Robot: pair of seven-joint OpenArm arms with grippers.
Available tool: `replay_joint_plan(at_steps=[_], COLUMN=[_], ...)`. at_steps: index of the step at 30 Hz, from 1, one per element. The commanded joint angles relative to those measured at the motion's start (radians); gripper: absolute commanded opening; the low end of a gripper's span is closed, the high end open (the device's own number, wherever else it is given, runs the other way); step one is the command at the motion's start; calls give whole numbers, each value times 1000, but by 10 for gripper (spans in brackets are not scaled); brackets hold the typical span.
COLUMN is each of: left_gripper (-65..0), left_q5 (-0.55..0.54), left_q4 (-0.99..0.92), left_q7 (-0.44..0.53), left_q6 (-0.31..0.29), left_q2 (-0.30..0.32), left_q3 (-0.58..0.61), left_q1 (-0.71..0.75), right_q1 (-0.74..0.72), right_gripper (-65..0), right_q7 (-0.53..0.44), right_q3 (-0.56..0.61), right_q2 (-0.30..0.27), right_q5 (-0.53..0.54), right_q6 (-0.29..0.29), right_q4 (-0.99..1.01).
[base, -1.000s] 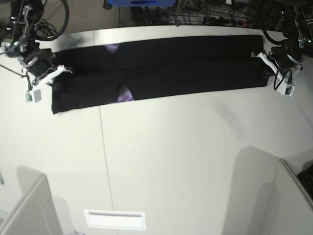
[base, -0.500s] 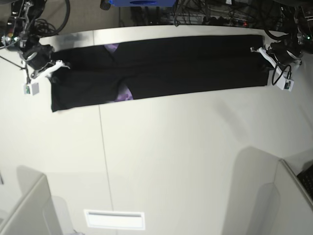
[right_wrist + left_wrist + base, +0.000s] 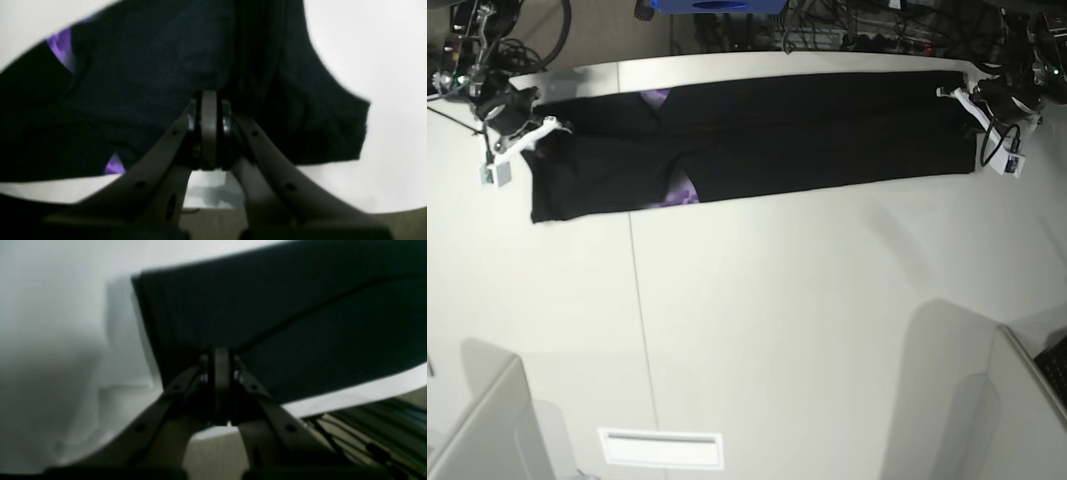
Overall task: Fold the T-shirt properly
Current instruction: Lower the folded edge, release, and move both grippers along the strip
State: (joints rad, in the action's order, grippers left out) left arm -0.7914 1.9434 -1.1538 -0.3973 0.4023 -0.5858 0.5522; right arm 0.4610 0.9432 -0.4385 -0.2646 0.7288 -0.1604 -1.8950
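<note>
Here, at the left gripper, the two fingers are pressed together on a raised edge of the T-shirt; the black cloth slopes away beyond the tips, with the white table off to one side. The right gripper is likewise clenched on a bunch of the same shirt, purple print showing past its tips. Farther out, in the base view, the T-shirt lies as a long black band stretched between the right gripper and the left gripper, along the table's far edge.
</note>
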Motion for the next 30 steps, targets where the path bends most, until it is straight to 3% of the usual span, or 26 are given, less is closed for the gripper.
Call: replay_joint_plan(at_steps=[1, 3, 4, 7, 9, 11, 13, 17, 19, 21, 23, 25, 30], left_gripper=[-650, -650, -650, -375, -216, -104, -58, -63, -146, -354, -650, -650, -650], left_q5=[-10, -10, -10, -10, -10, -10, -18, -59, -122, -151, -118, -15, 266], left_q4=[12, 12, 12, 12, 12, 14, 18, 24, 21, 14, 12, -3, -16], left_q7=[13, 13, 13, 13, 13, 16, 16, 16, 16, 16, 16, 16, 18], left_q6=[-4, -4, -4, -4, -4, -4, -7, -9, -9, -5, -2, -2, -2], left_q2=[17, 17, 19, 19, 19, 17, 11, -50, -79, -102, -130, -167, -219], left_q3=[-7, -16, -16, -18, -20, -44, -109, -205, -214, -196, -145, -93, 46], left_q1=[-1, -1, 1, 9, 10, 10, 10, -25, -50, -63, -100, -128, -157], right_q1=[0, 0, 0, 0, 5, 22, 28, 0, -41, -92, -155, -215, -275], right_gripper=[-650, -650, -615, -444, -386, -387, -386, -386, -387, -398, -476, -641, -650], right_q7=[-6, -6, -6, -6, -11, -13, -14, -72, -106, -108, -108, -109, -118], right_q3=[-9, -10, -10, -10, -13, -52, -107, -158, -158, -155, -115, -72, -24], right_q2=[-8, 11, 14, 15, 15, 18, 54, 83, 81, 83, 75, 40, 27], right_q5=[10, 10, 10, 10, 10, 12, 12, 15, 10, 10, 8, 8, 10], right_q6=[-1, -1, -1, -1, 0, 0, -9, -57, -101, -115, -115, -118, -118], right_q4=[-15, -15, -15, -15, -16, -25, -61, -116, -111, -84, -1, 122, 351])
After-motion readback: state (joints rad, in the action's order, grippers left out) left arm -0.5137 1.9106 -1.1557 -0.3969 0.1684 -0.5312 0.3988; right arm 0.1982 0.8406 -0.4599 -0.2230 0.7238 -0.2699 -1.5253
